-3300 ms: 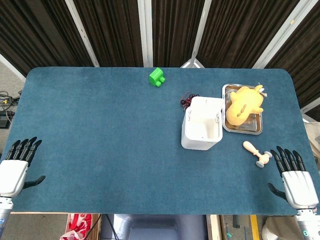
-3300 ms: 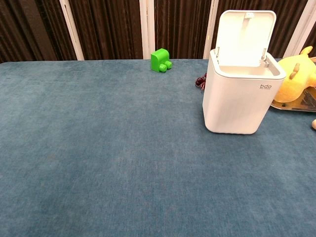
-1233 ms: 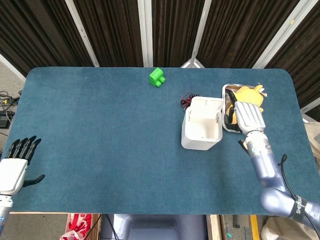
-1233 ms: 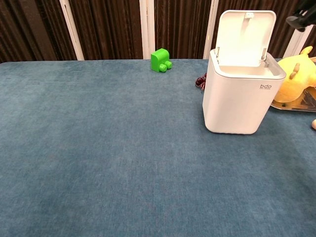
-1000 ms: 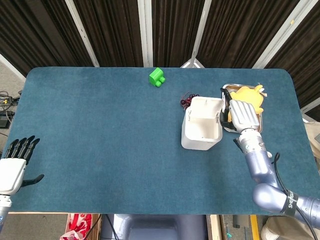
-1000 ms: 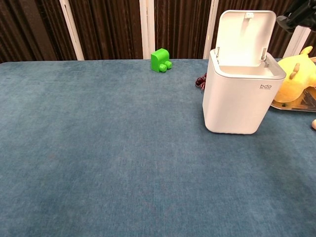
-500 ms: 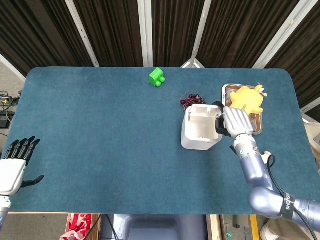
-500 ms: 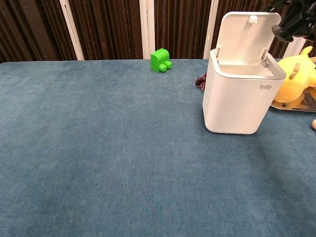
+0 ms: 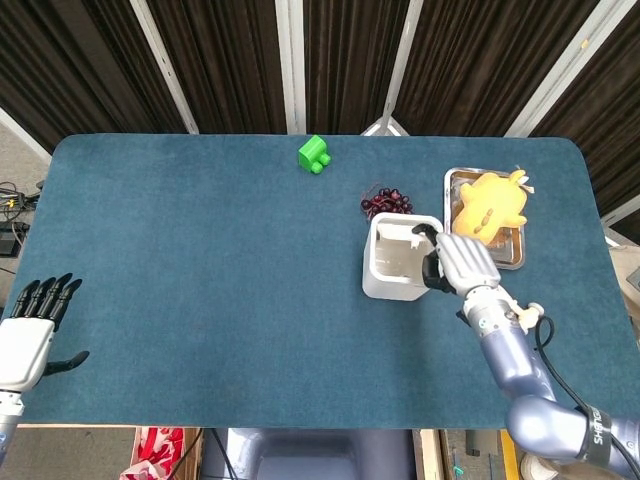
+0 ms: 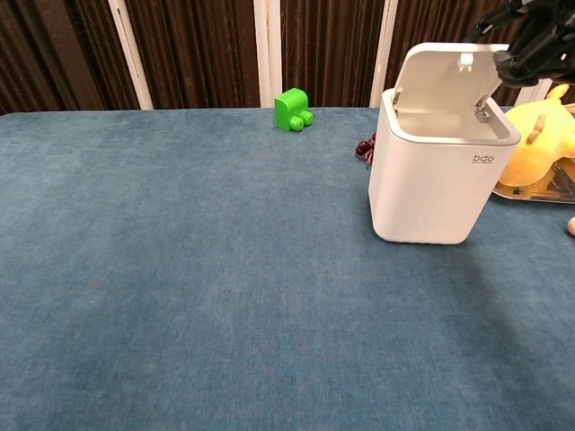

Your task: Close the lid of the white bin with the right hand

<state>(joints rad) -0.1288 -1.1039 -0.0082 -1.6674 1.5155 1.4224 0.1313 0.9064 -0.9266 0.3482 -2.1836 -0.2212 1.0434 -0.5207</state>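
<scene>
Down at the lower left edge of the head view, the left hand (image 9: 28, 338) hovers over the table's corner, holding nothing, its dark fingers straight and slightly spread. The blue table (image 9: 200, 280) fills the middle of the frame. Near its far edge, a little left of centre, sits a green toy block (image 9: 314, 155). Right of centre stands the white bin (image 9: 400, 262), and just behind it lies a small dark red bunch (image 9: 385, 203) that I cannot identify for certain. In the chest view the bin's lid (image 10: 446, 74) is tilted partway forward over the opening, hinged at the back and not yet down. The right hand (image 9: 460, 262) is at the bin's right side with its dark fingers (image 10: 526, 40) curled over the lid's upper right edge, pressing on it; it grasps nothing. At the upper right of the table, a metal tray (image 9: 510, 255) holds a yellow plush toy (image 9: 488, 205), just beside the bin.
</scene>
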